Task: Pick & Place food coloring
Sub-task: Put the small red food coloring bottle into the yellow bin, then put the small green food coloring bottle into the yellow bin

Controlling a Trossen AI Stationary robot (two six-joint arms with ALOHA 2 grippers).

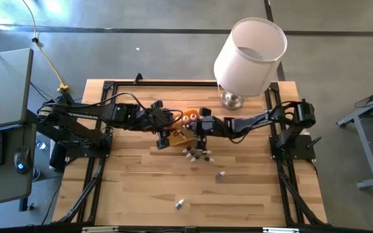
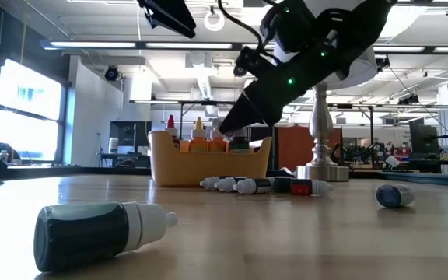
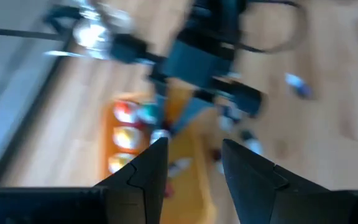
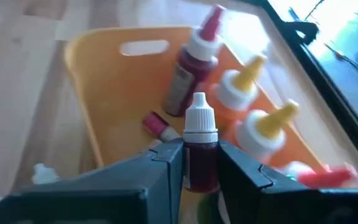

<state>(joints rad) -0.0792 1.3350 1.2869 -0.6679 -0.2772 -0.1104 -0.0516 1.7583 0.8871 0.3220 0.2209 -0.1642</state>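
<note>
The right gripper (image 4: 201, 163) is clamped on a small red bottle (image 4: 199, 149) with a white cap, held upright between its fingers, cap up; its long axis stands roughly vertical, and the orange tray (image 4: 114, 93) lies directly beyond and below it, so the release looks to turn on carrying the bottle down into the bare part of the tray floor, beside the bottles already there; those are a dark red one (image 4: 188, 74) with a red tip standing near the tray's slotted end wall, two with yellow tips (image 4: 241, 84) along one side, and a small red vial (image 4: 157, 126) lying flat on the floor; in the high view the right gripper (image 1: 203, 129) hangs at the tray's (image 1: 181, 137) edge, mid-table, and is clearly the arm doing the placing; the left gripper (image 1: 167, 126) hovers just on the tray's other side, fingers apart and empty, its wrist view looking past the open fingers (image 3: 145, 171) at the tray; loose bottles still wait on the table: a cluster (image 2: 255, 185) lying just in front of the tray, one (image 1: 220, 175) farther out, and another (image 1: 180, 204) near the front edge, so the task seems partway through; a lamp (image 1: 248, 55) stands at the back.
</note>
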